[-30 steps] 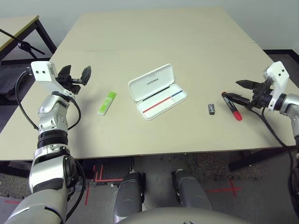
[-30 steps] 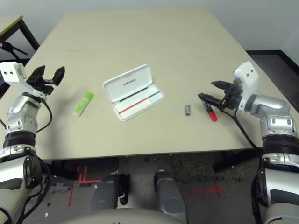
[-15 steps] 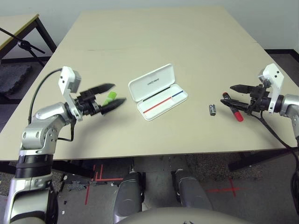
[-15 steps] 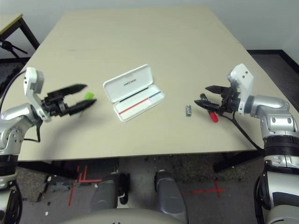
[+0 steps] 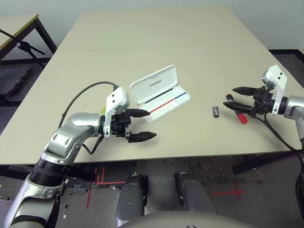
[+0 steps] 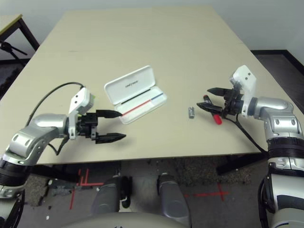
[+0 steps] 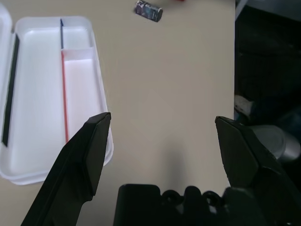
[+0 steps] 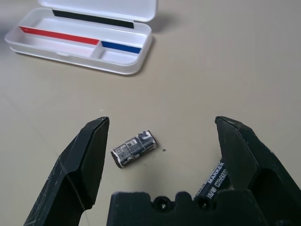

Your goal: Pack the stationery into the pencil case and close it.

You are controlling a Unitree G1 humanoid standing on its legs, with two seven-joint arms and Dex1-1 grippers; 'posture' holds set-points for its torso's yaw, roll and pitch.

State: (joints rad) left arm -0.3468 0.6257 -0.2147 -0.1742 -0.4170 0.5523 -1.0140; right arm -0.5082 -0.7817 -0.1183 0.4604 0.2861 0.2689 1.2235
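The pencil case [image 5: 160, 93] lies open near the middle of the table [image 5: 190, 42], its long axis running diagonally from near-left to far-right, the lid [image 5: 154, 83] with dark lettering tipped up on the far side and the tray's red, blue and black lines running along that same diagonal. To its right sits the tiny dark-silvery cylindrical piece [image 5: 215, 111], lying on its side with its axis pointing roughly away from the robot and slightly left; just to the right of it lies the red marker [image 5: 236, 109], black body toward the far-left and red cap toward the near-right. The lime-green highlighter [image 6: 92, 97] shows as only a sliver of green behind the left wrist, too hidden to tell its direction. The left gripper [image 5: 141, 125] hovers low over the table just near-left of the case's near corner, jaws spread wide and holding nothing; half a second ago it was farther left, around the highlighter, and it has since swung right past it toward the case. The right gripper [image 5: 235, 98] hangs over the marker's black body with jaws wide apart and empty, the cylindrical piece visible between its fingers in the right wrist view; it has barely shifted since half a second ago. The case, marker and cylinder lie as they did before.
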